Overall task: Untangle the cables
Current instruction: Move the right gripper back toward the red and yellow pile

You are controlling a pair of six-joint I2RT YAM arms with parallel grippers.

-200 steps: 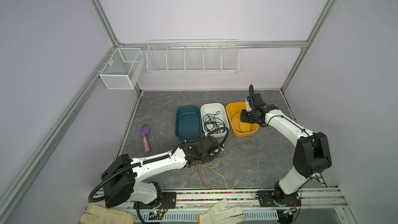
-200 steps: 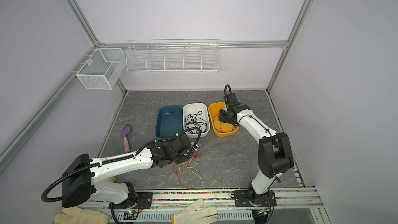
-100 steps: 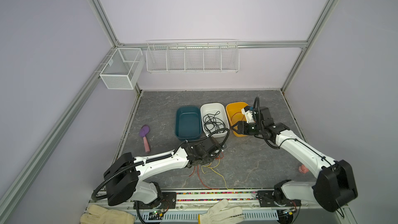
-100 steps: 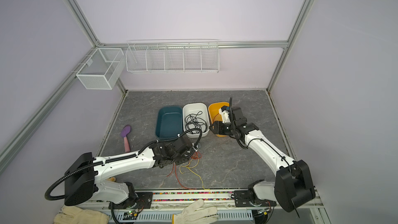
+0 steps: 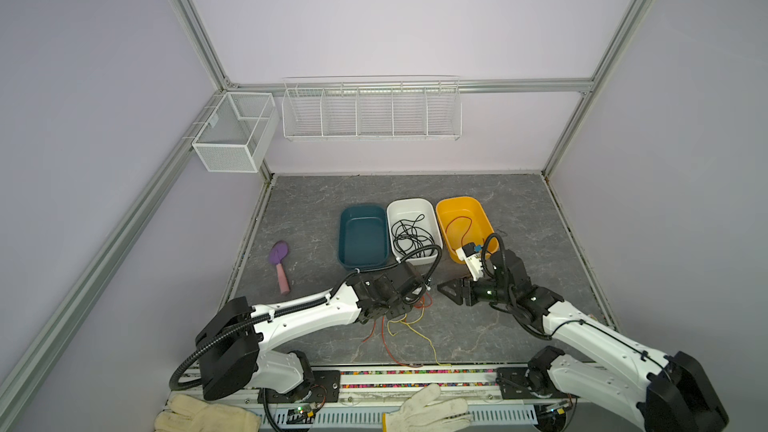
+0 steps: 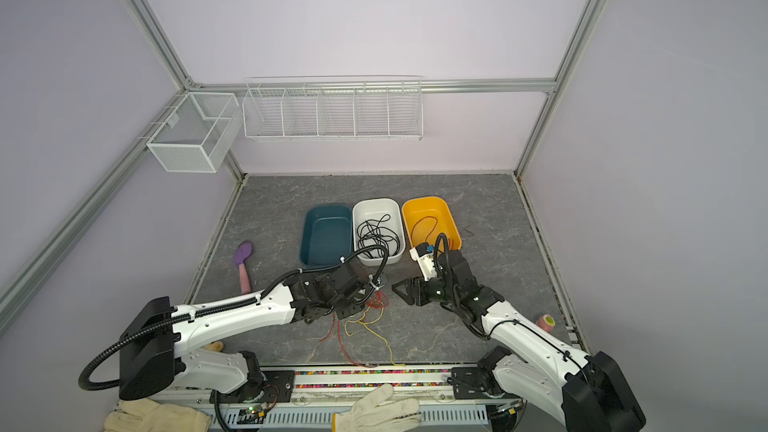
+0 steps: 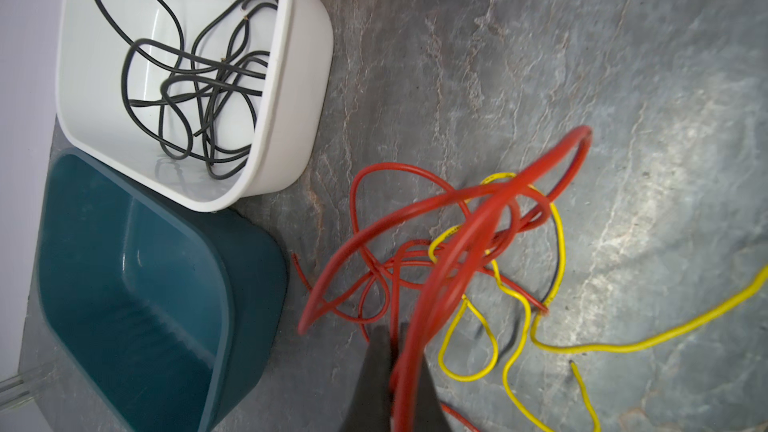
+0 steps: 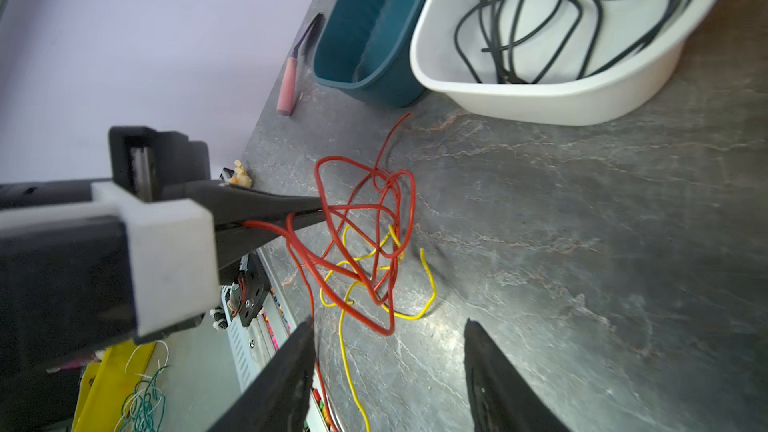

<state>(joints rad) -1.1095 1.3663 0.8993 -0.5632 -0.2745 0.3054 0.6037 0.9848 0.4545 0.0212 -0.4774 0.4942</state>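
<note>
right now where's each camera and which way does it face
Top views: high over the front rail, looking down and back at the table; left arm and right arm show.
Left wrist: on the left arm, looking down past the shut left hand gripping the red cable.
Right wrist: on the right arm, looking past the open right hand toward the left hand.
Shared: both wrist views show the tangle and white bin.

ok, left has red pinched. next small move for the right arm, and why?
Probably ease the right gripper forward and close it on a hanging red cable loop. The left gripper is shut on a red cable, lifting part of the red-yellow tangle, while the right one hangs open just short of it, empty.
</note>
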